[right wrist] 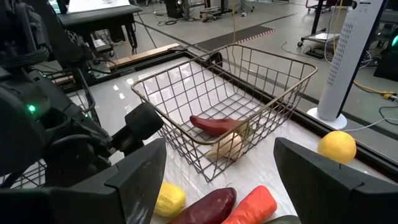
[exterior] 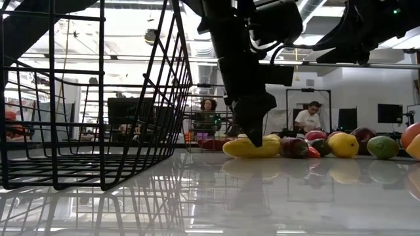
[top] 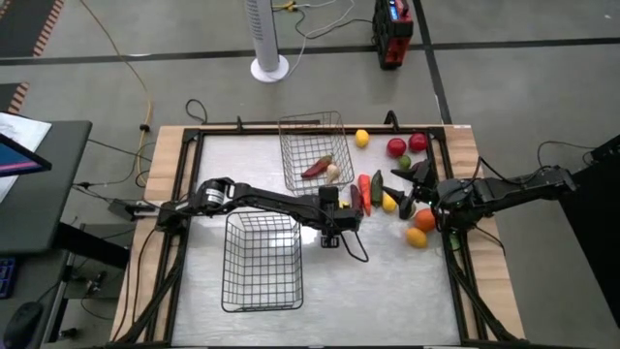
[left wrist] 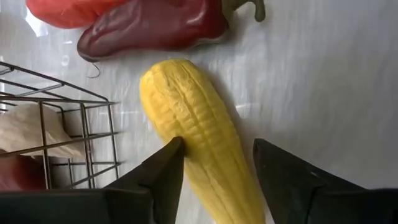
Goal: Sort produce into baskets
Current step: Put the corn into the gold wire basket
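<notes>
1. Two grippers in play; left gripper (left wrist: 214, 171) is down at the table (top: 387, 291), straddling a yellow corn cob (left wrist: 193, 124).
2. Left wrist view: one finger (left wrist: 165, 168) touches the cob's side, the other sits just beside the opposite side with a thin gap. Jaws partly apart, not clearly clamped; cob lies flat on the table between them, its tip pointing away from the gripper.
3. Just past that tip: a dark red pepper (left wrist: 152, 28), with a brighter red piece (left wrist: 62, 9) behind it.
4. Beside the left gripper: corner of a wire basket (left wrist: 68, 134), a whitish garlic (left wrist: 28, 127) inside.
5. Right gripper (right wrist: 217, 174) hangs near the produce cluster, jaws wide apart, nothing between them.
6. Ahead of the right gripper: the same basket (right wrist: 249, 81) holding a red pepper (right wrist: 214, 124); a lemon (right wrist: 337, 147) sits outside it.
7. Second basket (top: 260, 260) sits behind the left gripper, under its arm.
</notes>
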